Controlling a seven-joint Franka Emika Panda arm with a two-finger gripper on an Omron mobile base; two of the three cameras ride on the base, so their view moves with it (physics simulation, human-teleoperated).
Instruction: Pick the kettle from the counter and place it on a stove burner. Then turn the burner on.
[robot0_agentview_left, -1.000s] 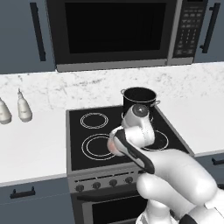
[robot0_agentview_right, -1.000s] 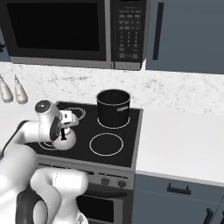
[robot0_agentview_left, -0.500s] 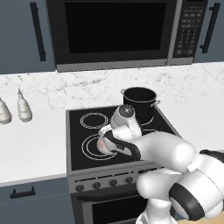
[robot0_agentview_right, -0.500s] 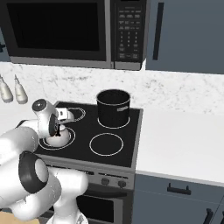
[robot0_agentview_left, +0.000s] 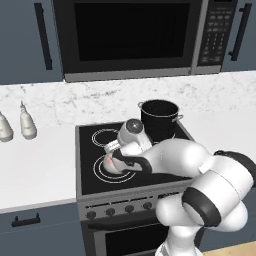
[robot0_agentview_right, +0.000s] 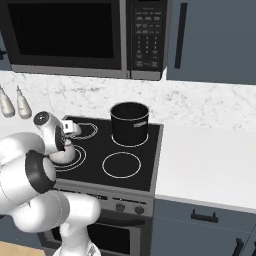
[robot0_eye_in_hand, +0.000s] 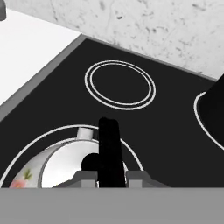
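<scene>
At the bottom center of your hand view, the tool (robot0_eye_in_hand: 110, 168) sits low over the kettle (robot0_eye_in_hand: 52, 164), its dark fingers pressed onto the kettle's thin black handle, pinching it. The kettle lies within the large double-ring stove burner (robot0_eye_in_hand: 17, 157) at the lower left of that frame, its cream body and a flower mark showing beside the fingers. In your left base view, the kettle (robot0_agentview_left: 111, 163) shows at center, on the burner (robot0_agentview_left: 102, 172) and half hidden by the white arm. In the right base view it sits at mid left (robot0_agentview_right: 61, 156) behind the wrist. Farther back, you see a smaller double-ring circle (robot0_eye_in_hand: 120, 85) and the tall black pot (robot0_agentview_left: 159, 119) on the cooktop. The white counter (robot0_agentview_left: 35, 160) holds two pale shakers (robot0_agentview_left: 27, 122) at the left edge, below the microwave (robot0_agentview_left: 135, 35).
</scene>
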